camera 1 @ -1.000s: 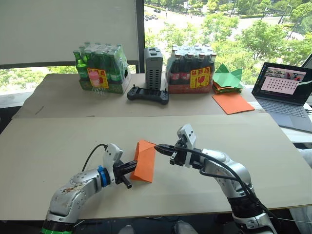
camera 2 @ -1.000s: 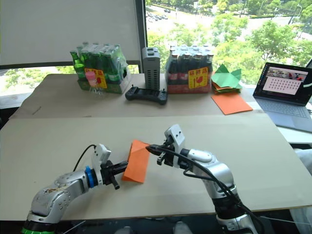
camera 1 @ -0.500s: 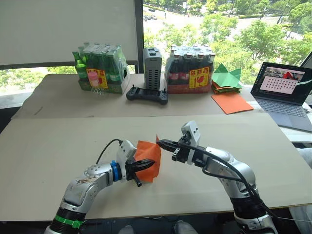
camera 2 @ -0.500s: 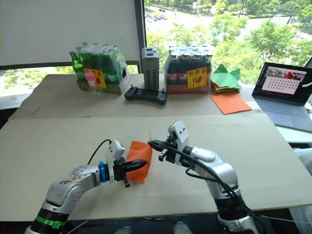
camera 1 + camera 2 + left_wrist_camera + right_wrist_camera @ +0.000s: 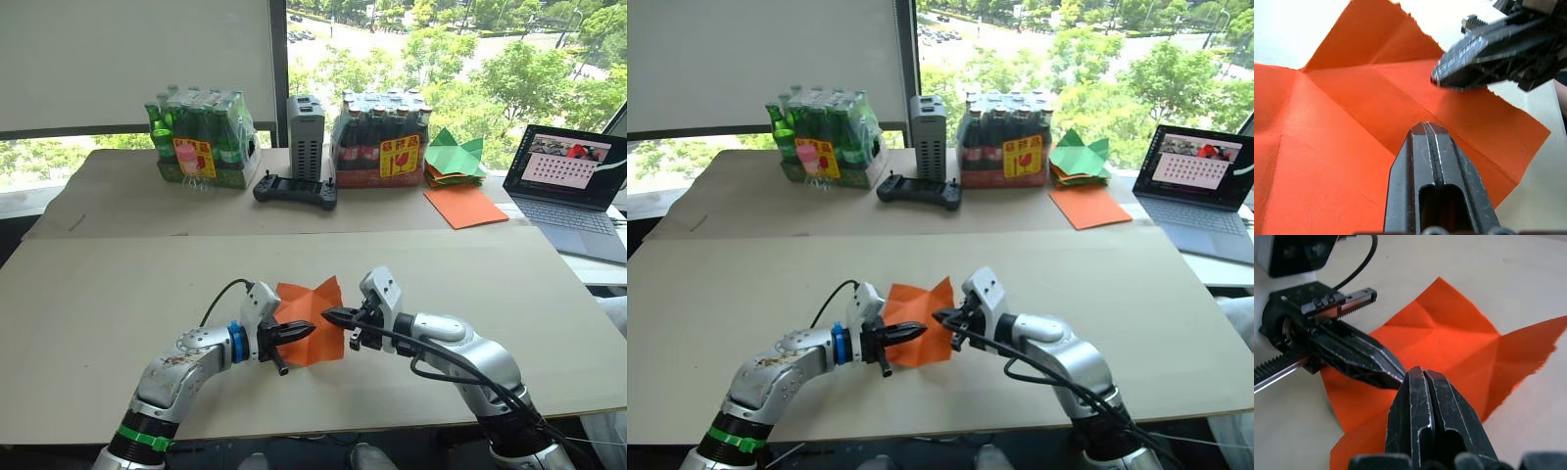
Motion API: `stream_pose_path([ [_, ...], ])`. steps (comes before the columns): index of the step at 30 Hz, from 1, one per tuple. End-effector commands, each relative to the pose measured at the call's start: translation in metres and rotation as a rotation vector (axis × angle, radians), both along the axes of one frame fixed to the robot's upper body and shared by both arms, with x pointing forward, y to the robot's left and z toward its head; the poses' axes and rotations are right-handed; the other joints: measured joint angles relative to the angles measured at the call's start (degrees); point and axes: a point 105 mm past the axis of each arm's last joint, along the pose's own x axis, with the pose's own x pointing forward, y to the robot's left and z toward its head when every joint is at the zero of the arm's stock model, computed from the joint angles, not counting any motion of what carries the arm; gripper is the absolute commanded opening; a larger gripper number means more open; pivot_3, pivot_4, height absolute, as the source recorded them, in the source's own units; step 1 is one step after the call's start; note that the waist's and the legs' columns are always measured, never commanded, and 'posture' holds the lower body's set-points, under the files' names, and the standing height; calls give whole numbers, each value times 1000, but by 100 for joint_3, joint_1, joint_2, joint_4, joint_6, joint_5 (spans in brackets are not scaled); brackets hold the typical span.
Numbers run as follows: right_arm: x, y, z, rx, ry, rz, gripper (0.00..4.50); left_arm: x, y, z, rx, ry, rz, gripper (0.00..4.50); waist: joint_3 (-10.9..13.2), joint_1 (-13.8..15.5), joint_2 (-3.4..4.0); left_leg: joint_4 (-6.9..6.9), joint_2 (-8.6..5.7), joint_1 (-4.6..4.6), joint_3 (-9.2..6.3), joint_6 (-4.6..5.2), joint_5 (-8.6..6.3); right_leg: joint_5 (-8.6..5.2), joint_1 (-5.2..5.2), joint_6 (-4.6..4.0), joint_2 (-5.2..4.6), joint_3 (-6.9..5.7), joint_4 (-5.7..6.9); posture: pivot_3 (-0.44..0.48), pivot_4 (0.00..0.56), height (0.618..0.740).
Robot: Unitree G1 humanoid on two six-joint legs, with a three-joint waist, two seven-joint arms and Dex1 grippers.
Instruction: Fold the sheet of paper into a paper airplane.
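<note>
At the near middle of the pale flat surface [image 5: 118,294], the creased, partly unfolded bright orange sheet of paper [image 5: 312,318] lies under the left gripper [image 5: 302,331] and right gripper [image 5: 333,316], each closed and empty, mid-fold; next, press a crease.

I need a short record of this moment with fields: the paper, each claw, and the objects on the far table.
paper: the sheet of paper, bright orange, opened out with several creases, lying on the near table
left claw: left claw shut and empty over the sheet of paper
right claw: right claw shut and empty over the sheet of paper, tip close to the left one
far table: green bottle pack, dark bottle pack, controller, green paper shapes, smooth orange sheet, laptop
</note>
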Motion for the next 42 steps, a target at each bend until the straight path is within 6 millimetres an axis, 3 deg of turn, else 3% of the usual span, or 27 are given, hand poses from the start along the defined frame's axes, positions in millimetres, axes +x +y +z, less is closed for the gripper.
stream_pose_path([
  [1, -7, 6, 5, -12, -48, 43, 29, 1, -2, 9, -11, -49, -8, 0, 0, 2, 0, 3, 0, 0, 0, 0, 0, 0, 1, 0, 0, 0, 2, 0, 150, 740],
  [7, -3, 7, -3, -52, -49, 25, 29, 2, 5, 6, -12, -41, 34, 0, 0, 4, 0, 16, 0, -5, -1, 0, 0, 0, 2, 1, 0, -1, 4, 0, 150, 740],
  [13, -1, 10, -3, -30, -47, 12, 29, 0, 20, -13, 2, 5, 113, 0, 0, 8, 0, 17, 1, -4, -2, 0, 0, 0, 1, 1, 0, -1, 7, 0, 150, 740],
  [16, -2, 13, -4, -37, -46, 25, 29, -2, 21, -27, 26, 26, 122, 0, 0, 17, 1, 20, 0, -4, -1, 0, -1, 0, 4, 1, -1, -1, 6, 0, 150, 740],
  [23, -2, 13, -5, -44, -44, 29, 29, -4, 20, -35, 31, 36, 131, 0, -3, 18, 5, 22, -1, 5, -1, 0, 0, 0, 14, 1, -2, -1, 8, 0, 150, 740],
  [36, -2, 1, -33, -136, -1, -17, 29, 0, 23, -30, 37, 15, 134, 0, -7, 16, 11, 23, -2, 15, -1, 0, 0, 0, 24, 2, -1, 0, 9, 0, 150, 740],
  [39, 0, 1, -34, -135, -3, -29, 29, 0, 23, -30, 40, 12, 133, 0, -8, 15, 11, 22, -1, 20, -1, 0, 0, 0, 28, 2, -1, 0, 9, 0, 150, 740],
  [42, 6, 3, -20, -69, -33, -57, 29, 1, 23, -30, 40, 12, 129, 0, -8, 12, 10, 22, -1, 23, -1, 0, 0, 0, 31, 2, 0, 0, 9, 0, 150, 740],
])
